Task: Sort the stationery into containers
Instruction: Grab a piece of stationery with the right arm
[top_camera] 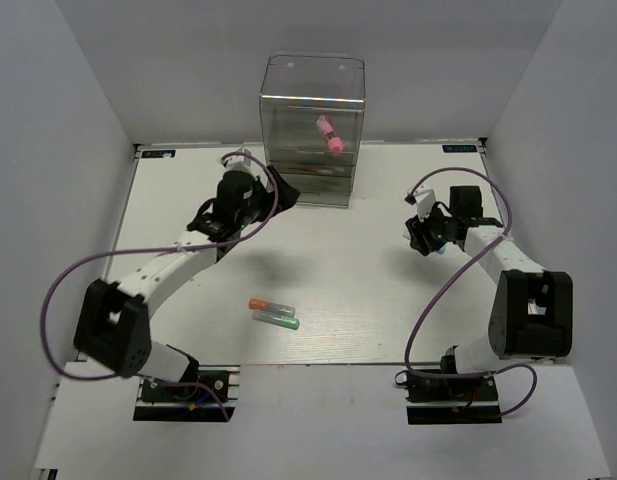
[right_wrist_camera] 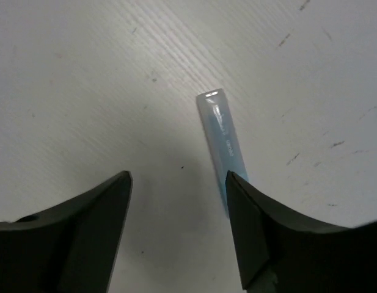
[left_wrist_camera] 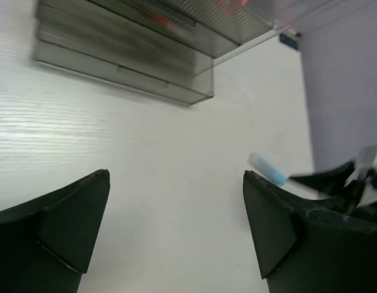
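The clear organiser point(top_camera: 313, 100) stands at the table's far middle, with the pink stubby cylinder point(top_camera: 330, 135) in its tall top compartment. A red pen point(left_wrist_camera: 162, 22) shows blurred in a drawer. My left gripper point(top_camera: 281, 186) is open and empty by the organiser's near left corner, and in the left wrist view point(left_wrist_camera: 176, 176) it is over bare table. My right gripper point(top_camera: 425, 240) is open and low over the table. The light-blue marker point(right_wrist_camera: 222, 140) lies flat with its near end under my right gripper's point(right_wrist_camera: 179, 175) right finger, not between the jaws. The orange-tipped marker point(top_camera: 271, 304) and green-tipped marker point(top_camera: 276, 320) lie side by side at the near middle.
Grey walls close in the table point(top_camera: 368, 290) on the left, back and right. The left arm's purple cable loops over the table's left side, the right arm's over its right side. The light-blue marker point(left_wrist_camera: 266, 169) also shows in the left wrist view, by the right gripper.
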Controlling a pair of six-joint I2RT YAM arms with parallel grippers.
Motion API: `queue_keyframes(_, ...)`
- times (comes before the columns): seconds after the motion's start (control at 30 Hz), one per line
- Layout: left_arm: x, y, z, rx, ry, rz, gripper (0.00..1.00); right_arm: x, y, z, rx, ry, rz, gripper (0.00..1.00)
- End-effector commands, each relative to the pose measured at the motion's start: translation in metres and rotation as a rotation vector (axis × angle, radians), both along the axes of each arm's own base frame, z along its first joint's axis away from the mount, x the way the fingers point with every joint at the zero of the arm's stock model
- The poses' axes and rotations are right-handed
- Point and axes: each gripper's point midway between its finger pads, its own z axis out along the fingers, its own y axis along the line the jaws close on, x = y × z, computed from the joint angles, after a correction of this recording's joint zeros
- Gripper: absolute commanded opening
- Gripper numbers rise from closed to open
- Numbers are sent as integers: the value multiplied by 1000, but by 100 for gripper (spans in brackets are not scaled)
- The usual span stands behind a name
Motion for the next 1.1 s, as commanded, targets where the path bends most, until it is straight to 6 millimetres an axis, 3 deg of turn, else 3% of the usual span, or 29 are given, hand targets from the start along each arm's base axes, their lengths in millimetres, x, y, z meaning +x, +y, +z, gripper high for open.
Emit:
queue_keyframes(0.0,-49,57,-15,317,75,-14,99,14,-10,13,-88,2,55,72)
queue_keyframes(0.03,-63,68,-8,342,51,-15,99,13,-13,11,-110,25,65,79)
queue_keyframes(0.07,-69,72,-6,360,35,-25,99,24,-16,16,-129,21,71,83)
queue_keyframes(0.1,-73,78,-3,400,4,-37,99,25,-18,7,-136,56,69,85)
queue_keyframes(0.13,-81,83,-9,423,11,-49,99,33,-21,10,-152,45,63,85)
queue_keyframes(0.17,-86,86,-1,423,-23,-50,99,38,-33,8,-158,54,41,85)
queue_keyframes(0.3,-102,97,-9,455,-46,-67,99,36,-30,-19,-149,181,79,85)
queue_keyframes(0.43,-109,104,-9,495,-61,-78,99,39,-39,-43,-191,224,70,82)
queue_keyframes(0.63,-118,105,-17,516,-62,-115,99,39,-41,-60,-211,255,74,76)
queue_keyframes(0.73,-121,107,-20,520,-53,-118,99,34,-48,-70,-252,278,88,66)
queue_keyframes(0.83,-123,108,-18,516,-63,-115,99,22,-49,-80,-284,329,139,38)
queue_keyframes(0.87,-123,108,-18,516,-63,-115,99,19,-48,-81,-284,340,153,23)
queue_keyframes(0.93,-123,108,-18,516,-63,-115,99,12,-44,-78,-278,344,206,12)
queue_keyframes(1.0,-123,108,-18,516,-63,-115,99,9,-16,-68,-282,307,316,0)
queue_keyframes(1.07,-122,108,-21,520,-54,-118,99,11,-1,-57,-263,287,360,0)
